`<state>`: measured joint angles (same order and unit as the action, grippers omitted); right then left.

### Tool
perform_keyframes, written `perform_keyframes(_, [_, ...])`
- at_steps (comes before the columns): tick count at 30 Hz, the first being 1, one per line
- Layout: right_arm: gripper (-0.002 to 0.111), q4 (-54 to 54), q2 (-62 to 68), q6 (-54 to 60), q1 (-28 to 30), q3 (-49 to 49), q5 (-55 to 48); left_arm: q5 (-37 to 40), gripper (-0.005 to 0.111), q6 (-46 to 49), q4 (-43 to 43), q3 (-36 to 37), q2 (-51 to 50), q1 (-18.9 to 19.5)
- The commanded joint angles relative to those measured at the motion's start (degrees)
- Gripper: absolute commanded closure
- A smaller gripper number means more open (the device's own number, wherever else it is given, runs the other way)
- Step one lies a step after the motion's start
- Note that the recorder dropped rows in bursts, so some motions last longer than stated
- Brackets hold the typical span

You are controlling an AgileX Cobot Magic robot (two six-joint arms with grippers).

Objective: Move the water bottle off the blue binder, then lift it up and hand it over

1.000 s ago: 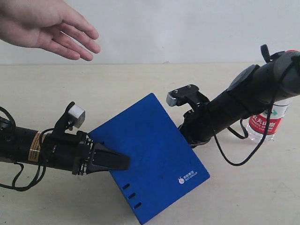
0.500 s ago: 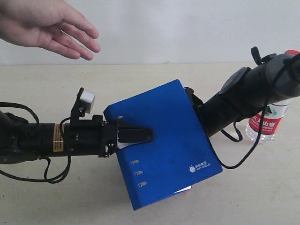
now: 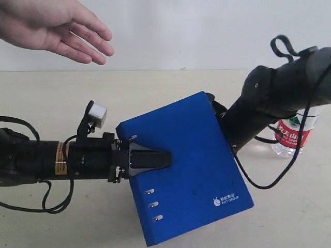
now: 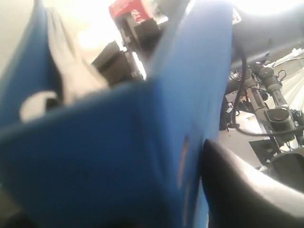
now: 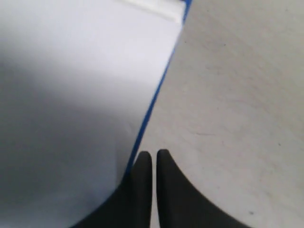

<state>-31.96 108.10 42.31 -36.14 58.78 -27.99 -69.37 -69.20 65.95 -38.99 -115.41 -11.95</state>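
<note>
My left gripper (image 3: 163, 159) is shut on the spine edge of the blue binder (image 3: 191, 165) and holds it tilted above the table. In the left wrist view the binder (image 4: 118, 142) fills much of the frame, with one black finger (image 4: 247, 190) pressed on its cover. The water bottle (image 3: 292, 135), with its red-and-white label, stands on the table at the right, partly behind my right arm (image 3: 269, 103). The binder hides the right gripper in the exterior view. The right wrist view shows that gripper (image 5: 154, 154) shut on nothing, beside the binder's blue edge (image 5: 152, 104).
A person's open hand (image 3: 51, 26) hovers at the upper left, palm down. The beige table (image 3: 155, 93) runs back to a white wall. A black cable (image 3: 269, 175) loops from my right arm down toward the tabletop.
My left gripper has shifted the binder slightly to the right. The right arm has risen behind the binder. The bottle stays put.
</note>
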Motion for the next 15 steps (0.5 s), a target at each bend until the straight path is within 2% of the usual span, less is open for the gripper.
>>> perform_keyframes(1, [0.108, 10.89, -8.06, -14.40, -1.58, 0.21, -3.75, 0.02, 0.102, 5.80, -4.10, 4.99, 6.09, -1.33])
perform_keyframes(5, [0.108, 12.02, -13.89, -14.96, -1.58, 0.21, -4.63, 3.78, 0.102, 9.78, -5.62, 10.60, 12.67, -1.33])
perform_keyframes(8, [0.108, 15.94, -18.09, -20.95, -1.58, 0.21, -5.70, 6.89, 0.102, 10.82, -5.85, 15.03, 18.27, -1.33])
perform_keyframes(12, [0.108, 28.79, -23.63, -32.96, -1.58, 0.21, -7.66, 12.70, 0.102, 13.03, -6.00, 21.23, 26.78, -1.33])
perform_keyframes(15, [0.108, 38.64, -26.63, -40.33, -1.58, 0.21, -9.12, 15.74, 0.102, 15.09, -9.32, 25.45, 31.75, -1.33])
